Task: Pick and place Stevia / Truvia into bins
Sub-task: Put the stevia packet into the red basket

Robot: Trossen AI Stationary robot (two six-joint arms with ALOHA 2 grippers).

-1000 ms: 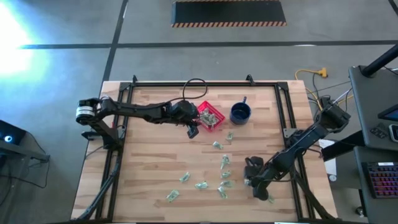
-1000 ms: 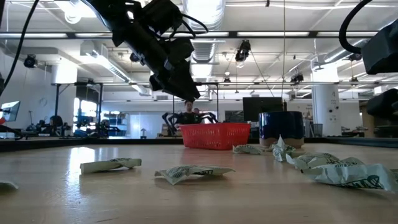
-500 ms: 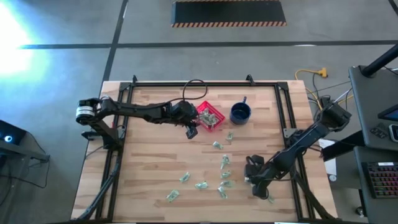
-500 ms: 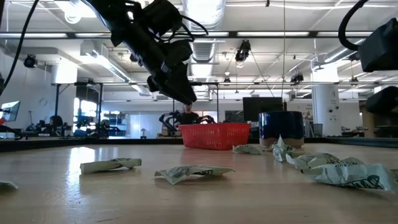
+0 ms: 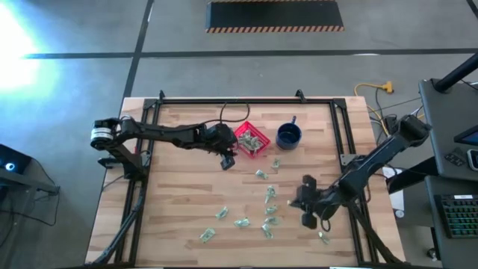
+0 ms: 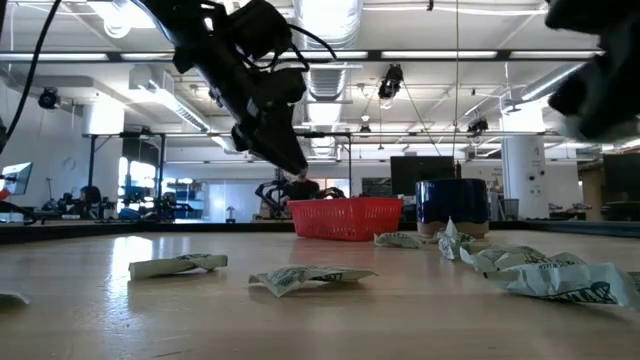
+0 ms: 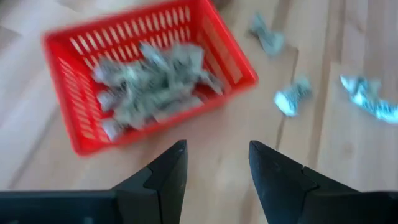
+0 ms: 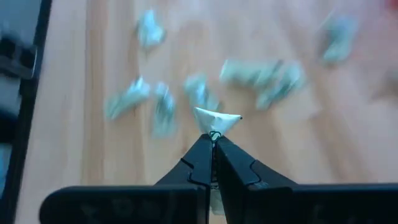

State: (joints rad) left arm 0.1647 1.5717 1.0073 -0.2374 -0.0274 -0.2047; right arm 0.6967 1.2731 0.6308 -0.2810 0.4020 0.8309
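The right gripper (image 8: 213, 138) is pinched tight on one small green and white sachet (image 8: 217, 119), holding it by just a little corner, and it sits at the lower right of the wooden table (image 5: 179, 202) in the high view. That thin hold is the worry: the sachet could slip out and drop on the way, because so little paper is caught between the fingers. The red basket (image 5: 251, 140) is well away, near the top middle of the table, and the dark blue mug (image 5: 288, 135) stands just beside it, so a wobbly swing could bump the mug or drop the sachet in the wrong spot. The left gripper (image 7: 216, 163) has its fingers apart and empty, close beside the basket, so the two arms might knock together there. Loose sachets (image 5: 269, 196) lie in the middle of the table.
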